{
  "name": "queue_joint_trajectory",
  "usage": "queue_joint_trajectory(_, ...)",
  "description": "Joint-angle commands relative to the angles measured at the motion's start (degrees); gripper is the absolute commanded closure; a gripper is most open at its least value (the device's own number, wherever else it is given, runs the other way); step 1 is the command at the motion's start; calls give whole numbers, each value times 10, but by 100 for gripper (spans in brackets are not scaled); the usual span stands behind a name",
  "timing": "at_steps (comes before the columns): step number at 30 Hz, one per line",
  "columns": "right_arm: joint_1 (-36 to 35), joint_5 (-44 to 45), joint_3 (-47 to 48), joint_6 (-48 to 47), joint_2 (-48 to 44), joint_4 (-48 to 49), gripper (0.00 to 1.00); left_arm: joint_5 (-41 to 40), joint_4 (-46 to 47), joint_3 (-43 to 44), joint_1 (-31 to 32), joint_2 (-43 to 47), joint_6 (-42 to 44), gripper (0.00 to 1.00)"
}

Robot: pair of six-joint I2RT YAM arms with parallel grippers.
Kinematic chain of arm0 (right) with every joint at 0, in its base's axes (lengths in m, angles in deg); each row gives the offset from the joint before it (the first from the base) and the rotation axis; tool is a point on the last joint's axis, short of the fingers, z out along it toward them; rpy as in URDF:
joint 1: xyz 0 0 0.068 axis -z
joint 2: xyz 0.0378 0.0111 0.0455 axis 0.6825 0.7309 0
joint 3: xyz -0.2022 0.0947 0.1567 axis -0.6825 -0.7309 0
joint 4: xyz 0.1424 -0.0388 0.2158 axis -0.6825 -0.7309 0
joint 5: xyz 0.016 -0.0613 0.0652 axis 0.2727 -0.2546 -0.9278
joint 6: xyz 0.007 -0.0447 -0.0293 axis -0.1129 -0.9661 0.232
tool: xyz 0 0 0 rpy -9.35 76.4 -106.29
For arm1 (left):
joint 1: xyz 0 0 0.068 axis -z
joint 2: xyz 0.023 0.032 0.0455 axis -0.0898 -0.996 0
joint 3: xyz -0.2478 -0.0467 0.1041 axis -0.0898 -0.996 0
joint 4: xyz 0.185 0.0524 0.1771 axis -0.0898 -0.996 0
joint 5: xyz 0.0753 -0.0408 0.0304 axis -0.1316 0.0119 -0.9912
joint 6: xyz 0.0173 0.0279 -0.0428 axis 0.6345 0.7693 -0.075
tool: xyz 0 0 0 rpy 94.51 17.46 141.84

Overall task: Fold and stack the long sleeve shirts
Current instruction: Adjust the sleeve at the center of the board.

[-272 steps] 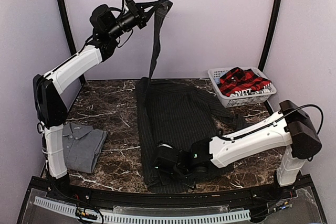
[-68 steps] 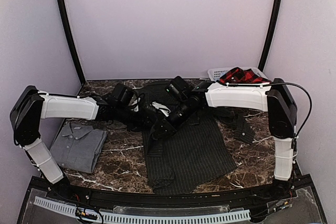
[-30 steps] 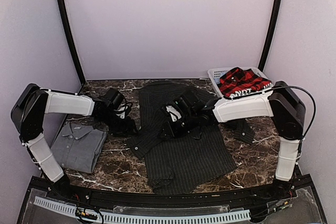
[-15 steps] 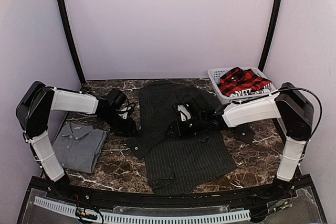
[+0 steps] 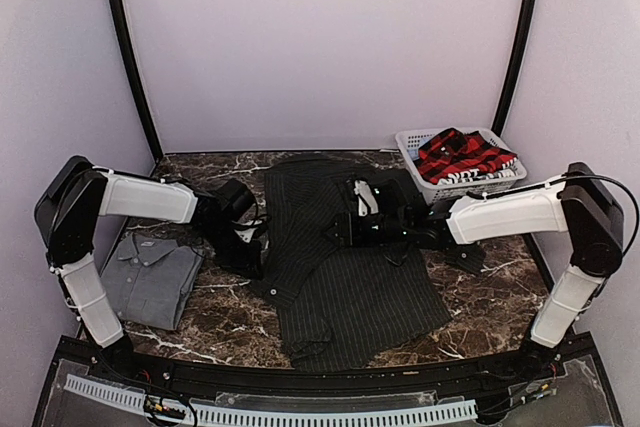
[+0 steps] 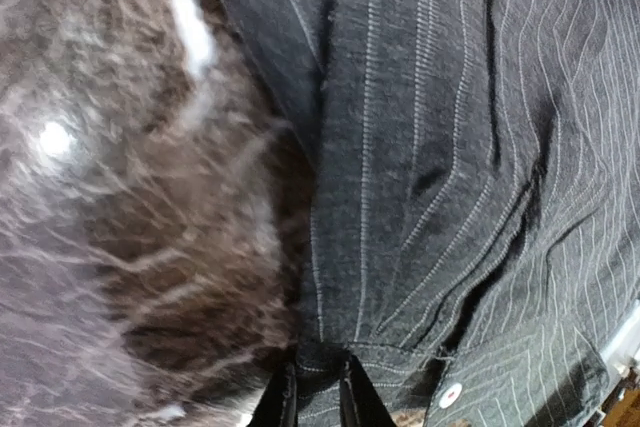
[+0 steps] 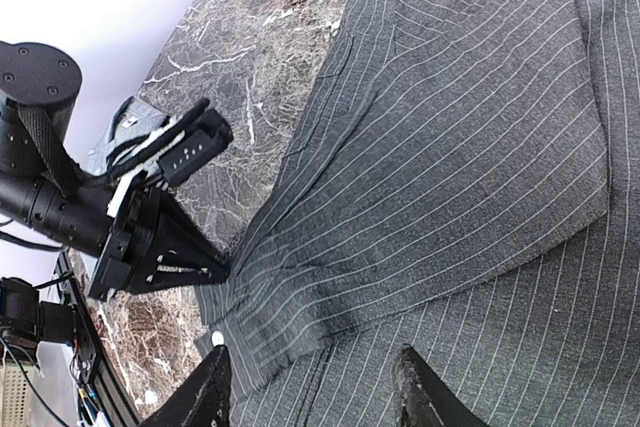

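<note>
The black pinstriped shirt (image 5: 350, 277) lies flat across the middle of the marble table, its left sleeve (image 5: 290, 247) folded down along the body. My left gripper (image 5: 250, 253) sits low at that sleeve's outer edge near the cuff. In the left wrist view the left gripper (image 6: 318, 402) is closing on a fold of the striped cloth (image 6: 420, 147). My right gripper (image 5: 340, 230) hovers over the shirt's chest. The right wrist view shows the right gripper (image 7: 315, 392) open and empty above the sleeve (image 7: 440, 177). A folded grey shirt (image 5: 150, 277) lies at the left. The plaid shirt (image 5: 460, 155) fills the basket.
The white slatted basket (image 5: 412, 139) stands at the back right corner. The shirt's other sleeve (image 5: 462, 252) trails to the right under the right arm. Bare marble (image 5: 225, 317) shows between the grey shirt and the pinstriped one. Purple walls close in on three sides.
The left gripper has come down to the sleeve's edge and is closing on the cloth. The right gripper has drawn back over the shirt and opened.
</note>
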Motion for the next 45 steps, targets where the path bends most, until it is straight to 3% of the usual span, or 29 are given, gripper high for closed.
queue_joint_trajectory(1, 3, 7, -7, -8, 0, 3, 49, 49, -72, 25, 7, 8, 4, 90)
queue_joint_trajectory(14, -41, -38, 5, -63, 16, -85, 51, 180, -97, 61, 21, 40, -43, 96)
queue_joint_trajectory(20, -51, -26, 0, -50, 28, -98, 51, 246, -39, 84, 29, 66, -148, 97)
queue_joint_trajectory(25, -23, 12, 8, -12, 36, -134, 51, 277, 65, 64, 28, 96, -270, 97)
queue_joint_trajectory(29, 17, 0, -8, 26, 35, -95, 50, 285, 182, -1, 27, 126, -391, 97)
queue_joint_trajectory(45, 114, -92, 51, 144, 152, 84, 50, 269, 228, -40, 8, 139, -451, 99)
